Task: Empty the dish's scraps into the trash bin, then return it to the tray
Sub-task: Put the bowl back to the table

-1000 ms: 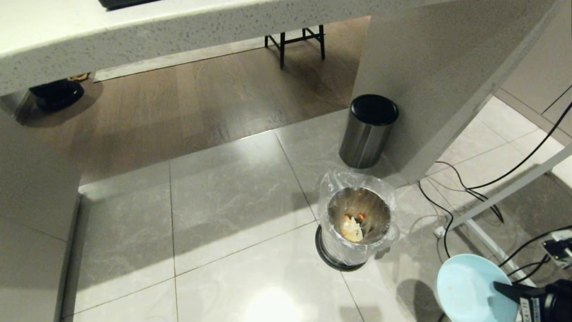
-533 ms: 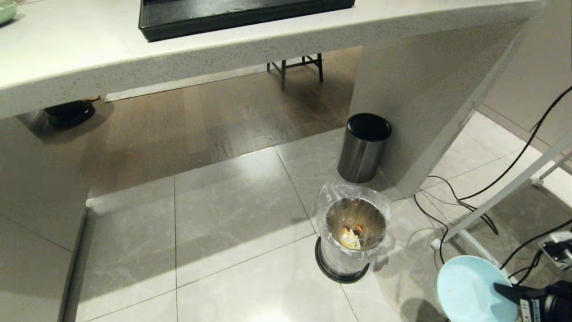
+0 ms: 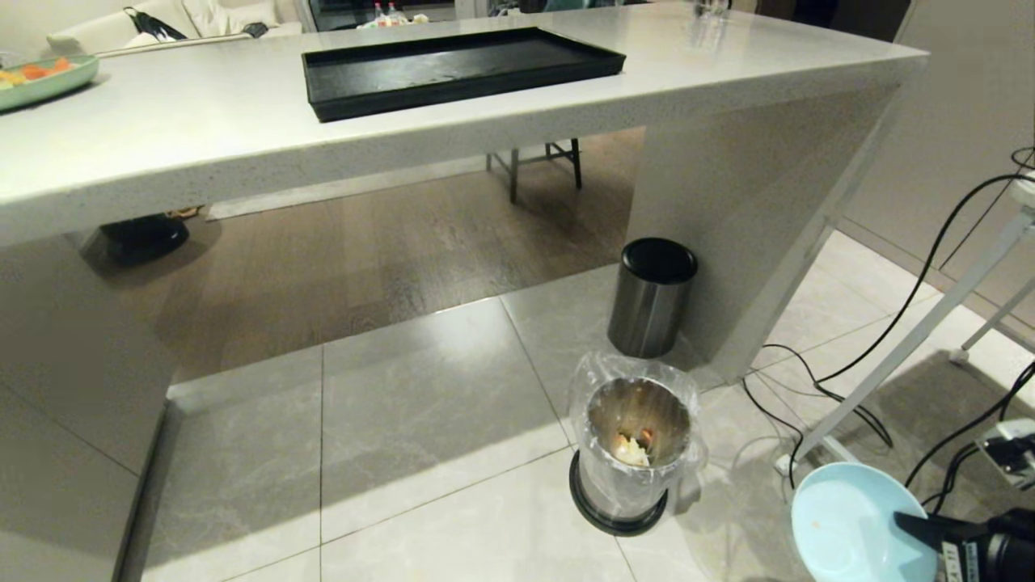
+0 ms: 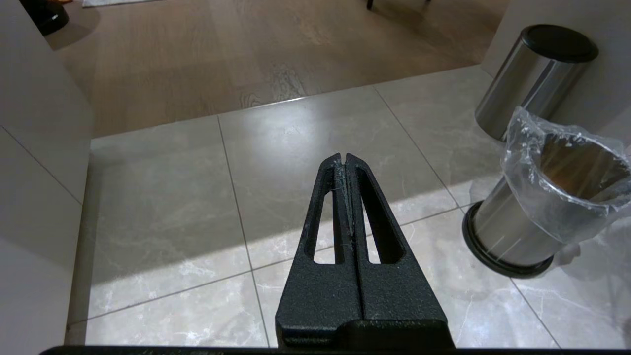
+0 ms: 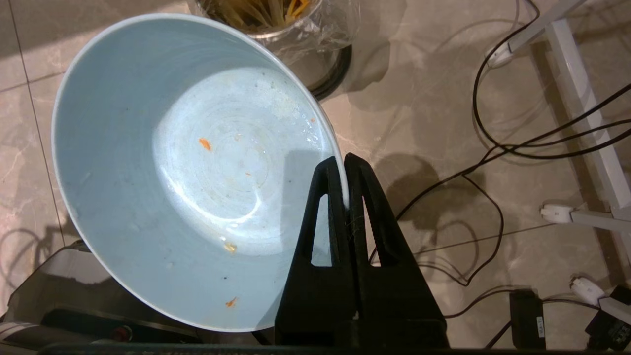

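The right hand (image 5: 343, 165) grips the rim of the emptied bowl (image 5: 187, 167) low beside the bin (image 3: 635, 453) holding the scraps (image 3: 631, 449), the tray (image 3: 461, 69) sits on the worktop (image 3: 202, 137), and the left hand (image 4: 343, 162) is closed on nothing.

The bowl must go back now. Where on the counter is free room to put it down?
The large flat black tray looks bare throughout. White counter is also free between it and the green plate at the left edge. The far counter edge looks mostly clear.
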{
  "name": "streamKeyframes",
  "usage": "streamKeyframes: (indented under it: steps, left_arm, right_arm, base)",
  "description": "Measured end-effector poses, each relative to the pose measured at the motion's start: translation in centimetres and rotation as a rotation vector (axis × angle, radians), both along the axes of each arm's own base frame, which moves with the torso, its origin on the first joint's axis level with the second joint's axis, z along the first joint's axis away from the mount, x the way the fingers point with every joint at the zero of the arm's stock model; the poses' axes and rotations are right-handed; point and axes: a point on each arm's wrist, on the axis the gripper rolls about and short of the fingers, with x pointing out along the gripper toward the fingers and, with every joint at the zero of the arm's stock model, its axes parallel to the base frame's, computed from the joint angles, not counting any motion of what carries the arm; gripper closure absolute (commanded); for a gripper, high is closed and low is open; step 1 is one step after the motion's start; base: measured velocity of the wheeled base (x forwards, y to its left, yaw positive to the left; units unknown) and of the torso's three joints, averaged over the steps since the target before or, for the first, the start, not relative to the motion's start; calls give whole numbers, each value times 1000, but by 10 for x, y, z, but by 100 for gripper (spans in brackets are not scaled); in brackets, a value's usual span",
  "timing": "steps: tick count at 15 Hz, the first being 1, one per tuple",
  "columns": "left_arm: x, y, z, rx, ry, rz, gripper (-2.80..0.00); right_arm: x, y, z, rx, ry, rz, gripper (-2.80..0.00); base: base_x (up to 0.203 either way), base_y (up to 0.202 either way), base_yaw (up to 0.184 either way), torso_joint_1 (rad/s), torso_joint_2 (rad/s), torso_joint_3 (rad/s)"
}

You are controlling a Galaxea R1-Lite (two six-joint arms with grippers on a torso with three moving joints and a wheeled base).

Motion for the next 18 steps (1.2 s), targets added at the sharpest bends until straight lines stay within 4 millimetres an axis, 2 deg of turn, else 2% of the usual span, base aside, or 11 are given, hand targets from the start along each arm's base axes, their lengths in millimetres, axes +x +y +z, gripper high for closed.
streamKeyframes:
  steps: [12, 18]
  left_arm:
    - [0, 0, 0, 1, 0, 0, 0]
    - [0, 0, 0, 1, 0, 1, 0]
  right_arm:
    - [-4, 0, -4, -1, 11, 2, 0]
    - [-7, 1, -4, -8, -43, 10, 0]
  base:
    - [0, 0, 0, 1, 0, 20]
    - [0, 0, 0, 0, 0, 0]
